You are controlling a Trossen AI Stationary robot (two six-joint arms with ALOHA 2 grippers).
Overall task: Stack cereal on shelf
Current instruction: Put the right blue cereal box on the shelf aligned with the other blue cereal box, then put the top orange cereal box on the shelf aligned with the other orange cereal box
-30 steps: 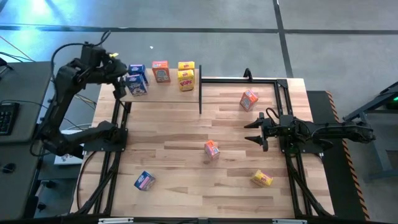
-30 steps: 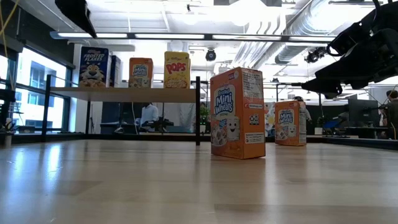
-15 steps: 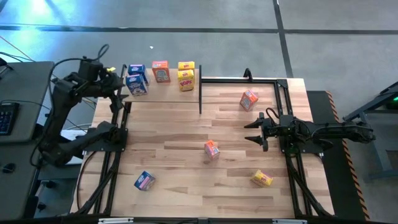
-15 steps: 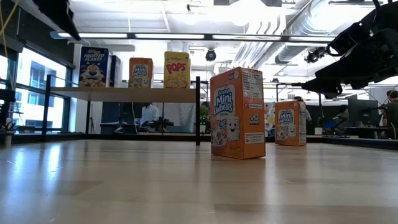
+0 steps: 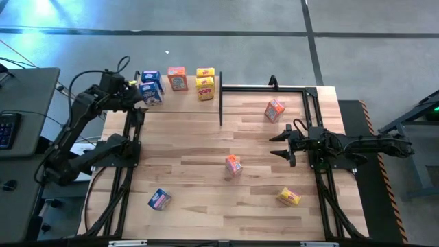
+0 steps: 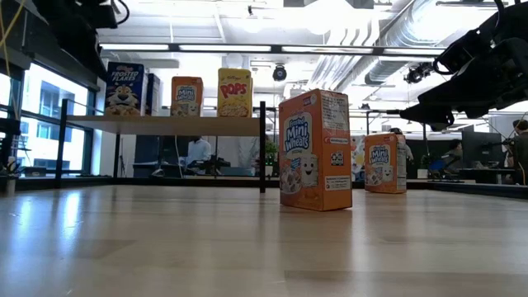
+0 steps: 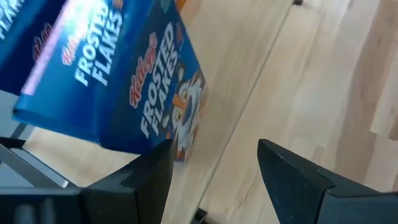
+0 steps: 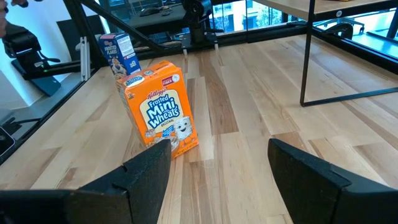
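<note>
The shelf [image 5: 186, 97] [image 6: 165, 125] stands at the table's far left on black posts. On it stand two blue boxes [image 5: 151, 93], an orange box [image 5: 177, 79] and yellow boxes [image 5: 204, 85]. My left gripper [image 5: 137, 101] is open beside the shelf's left end. The nearer blue Frosted Flakes box [image 7: 124, 81] stands just ahead of its fingers, untouched. My right gripper [image 5: 281, 144] [image 8: 217, 186] is open and empty at the table's right. It faces an upright orange Mini Wheats box [image 8: 160, 109] [image 5: 234, 165] at mid-table.
Loose on the tabletop are another orange box [image 5: 274, 110] at the far right, a yellow box [image 5: 289, 197] at the near right and a blue box [image 5: 159, 200] at the near left. Black frame rails [image 5: 123, 171] run along both table sides.
My left arm has dropped lower beside the shelf's left end. The blue boxes have stayed standing on the shelf.
</note>
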